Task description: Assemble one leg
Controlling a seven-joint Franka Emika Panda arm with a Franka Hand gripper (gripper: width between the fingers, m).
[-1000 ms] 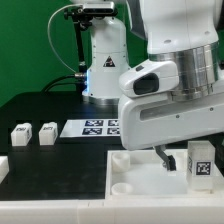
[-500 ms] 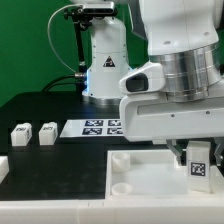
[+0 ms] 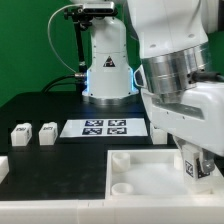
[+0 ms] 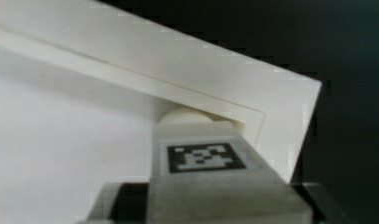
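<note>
My gripper (image 3: 196,164) is shut on a leg (image 3: 188,170), a small white block with a black-and-white tag, at the exterior view's right. It holds the leg upright over the right part of the large white plate (image 3: 150,178). The arm hides part of the leg there. In the wrist view the leg (image 4: 204,160) stands between my gripper's (image 4: 207,198) fingers, its far end at a round corner socket (image 4: 189,116) of the plate (image 4: 79,110). I cannot tell whether the leg touches the socket.
Two more white legs (image 3: 19,135) (image 3: 46,133) stand on the black table at the exterior view's left. The marker board (image 3: 105,127) lies behind the plate. Another round socket (image 3: 121,186) shows at the plate's left front. A robot base (image 3: 105,60) stands at the back.
The gripper has turned in place over the plate. The arm now hides more of the leg.
</note>
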